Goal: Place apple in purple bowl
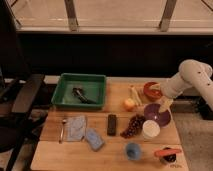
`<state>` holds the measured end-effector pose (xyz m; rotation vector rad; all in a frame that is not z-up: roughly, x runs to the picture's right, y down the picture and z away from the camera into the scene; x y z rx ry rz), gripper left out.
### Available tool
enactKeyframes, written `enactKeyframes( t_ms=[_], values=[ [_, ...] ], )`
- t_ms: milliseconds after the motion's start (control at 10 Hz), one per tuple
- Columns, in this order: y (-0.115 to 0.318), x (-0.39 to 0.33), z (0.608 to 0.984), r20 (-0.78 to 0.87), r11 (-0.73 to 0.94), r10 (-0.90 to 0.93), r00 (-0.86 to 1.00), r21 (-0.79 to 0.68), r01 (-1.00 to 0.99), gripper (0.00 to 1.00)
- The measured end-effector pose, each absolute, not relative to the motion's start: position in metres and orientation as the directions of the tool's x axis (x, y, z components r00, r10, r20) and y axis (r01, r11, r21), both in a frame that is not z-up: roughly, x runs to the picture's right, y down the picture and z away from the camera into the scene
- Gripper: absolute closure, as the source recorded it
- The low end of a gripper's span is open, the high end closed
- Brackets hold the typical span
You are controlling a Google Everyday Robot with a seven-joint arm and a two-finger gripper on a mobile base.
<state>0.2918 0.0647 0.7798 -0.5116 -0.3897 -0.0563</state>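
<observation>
The apple, small and yellow-orange, sits on the wooden table right of the green tray. The purple bowl stands about a hand's width to the apple's right, and I see nothing in it. My gripper hangs from the white arm that comes in from the right. It is over the far right rim of the purple bowl, just in front of the red-orange bowl, and apart from the apple.
A green tray holding a dark object is at the back left. Dark red grapes, a white cup, a blue cup, a black remote, blue cloths, a spoon and a red object lie in front. A chair stands at the left.
</observation>
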Motion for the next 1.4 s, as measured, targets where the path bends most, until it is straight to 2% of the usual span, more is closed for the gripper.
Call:
enactKeyframes(
  t_ms=[300,900,1400],
  values=[
    [0.061,0.29,0.78,0.4,0.873,0.038,0.916,-0.46,0.164,0.2],
    [0.033,0.195,0.799,0.548,0.84,-0.126,0.827,-0.384,0.383,0.2],
    [0.064,0.14,0.852,0.563,0.8,-0.236,0.792,-0.349,0.487,0.2]
  ],
)
